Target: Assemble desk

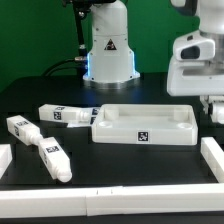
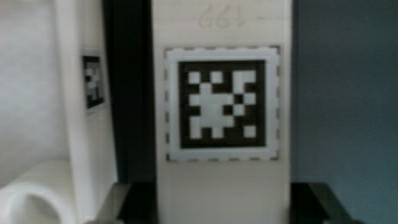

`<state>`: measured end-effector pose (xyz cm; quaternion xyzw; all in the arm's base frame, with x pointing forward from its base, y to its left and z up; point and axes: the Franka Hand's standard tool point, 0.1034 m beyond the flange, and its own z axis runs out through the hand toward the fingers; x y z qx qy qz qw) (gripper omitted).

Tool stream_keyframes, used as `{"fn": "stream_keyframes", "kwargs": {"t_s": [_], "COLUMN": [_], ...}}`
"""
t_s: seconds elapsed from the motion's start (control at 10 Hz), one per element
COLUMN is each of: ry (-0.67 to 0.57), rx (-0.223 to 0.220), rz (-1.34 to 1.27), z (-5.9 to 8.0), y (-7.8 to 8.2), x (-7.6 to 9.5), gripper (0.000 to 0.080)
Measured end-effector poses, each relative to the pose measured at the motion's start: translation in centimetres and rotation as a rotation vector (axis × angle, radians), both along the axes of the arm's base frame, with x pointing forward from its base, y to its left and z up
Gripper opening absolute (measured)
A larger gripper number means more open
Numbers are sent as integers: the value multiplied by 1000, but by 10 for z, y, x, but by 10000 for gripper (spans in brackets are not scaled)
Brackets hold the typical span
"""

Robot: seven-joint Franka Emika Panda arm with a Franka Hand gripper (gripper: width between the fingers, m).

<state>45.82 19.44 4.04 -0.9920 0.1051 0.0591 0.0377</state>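
The desk panel (image 1: 145,125), a white rimmed tray with a tag on its front wall, lies mid-table. Three white tagged legs lie loose at the exterior view's left: one (image 1: 65,115) beside the panel, one (image 1: 22,128) further left, one (image 1: 55,158) nearer the front. My gripper (image 1: 213,108) hangs at the exterior view's right edge, just right of the panel. In the wrist view, a fourth white leg (image 2: 222,100) with a tag stands between the dark fingers (image 2: 128,202), which press on both its sides; the gripper (image 2: 222,208) is shut on it.
The robot base (image 1: 108,50) stands behind the panel. White border strips lie at the table's front left (image 1: 4,157), right (image 1: 213,160) and along the front edge (image 1: 110,206). Another white tagged surface (image 2: 89,80) shows beside the held leg in the wrist view.
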Motion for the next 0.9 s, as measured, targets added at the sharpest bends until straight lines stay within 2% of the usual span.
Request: {"fn": "stream_keyframes", "kwargs": {"t_s": [0.3,0.7,0.8,0.9], "ry": [6,-8,-8,1], "rx": [-3,4,5,16], "rz": [9,-11,-10,13], "z": [-23,-27,-26,-10], "y": [3,1,1,-7], "x": [-12,-13,-12,-7], "gripper": [284,284,490,596]}}
